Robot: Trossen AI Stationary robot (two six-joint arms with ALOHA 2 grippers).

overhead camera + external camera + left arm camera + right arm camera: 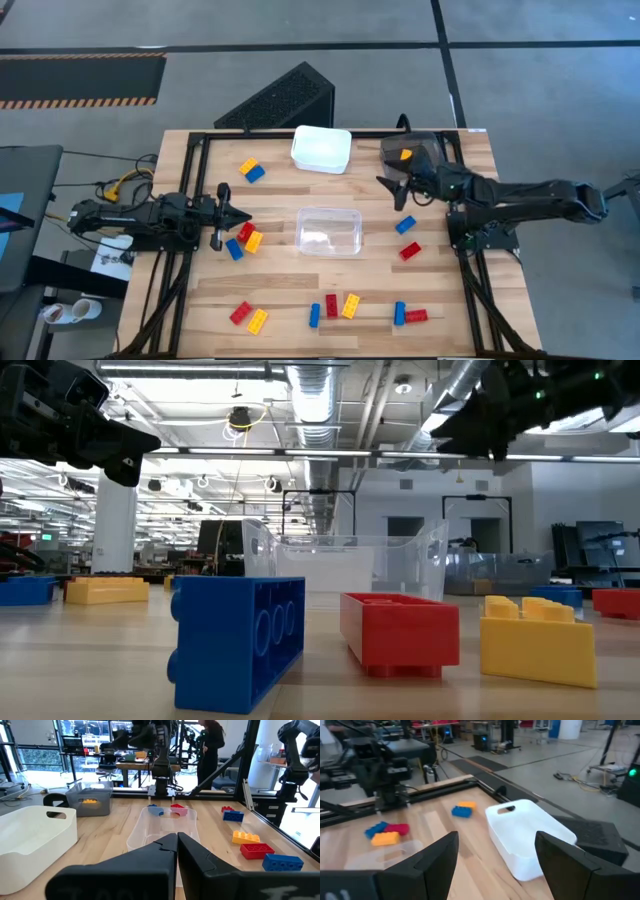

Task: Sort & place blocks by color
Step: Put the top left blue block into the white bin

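1. Two grippers near the clear bin (329, 231): I see the left gripper (243, 217) clenched, empty.
2. Right gripper (388, 187) spread wide, empty, beside the grey bin (412, 152).
3. Blocks (244, 237) scattered around clear bin; one orange block (405, 154) inside the grey bin.

From overhead, the grey bin (412, 152) sits partly under the right tool (394, 190), only an orange speck showing inside. At counter height, the right tool (478, 422) is a dark shape cut off by the top edge. The big blue block (238, 641) hides the near corner of the clear bin (350, 565). From the left wrist, the person (210, 745) loses the head to the frame edge, and the red and blue blocks (165, 810) blur through the clear bin's far wall.
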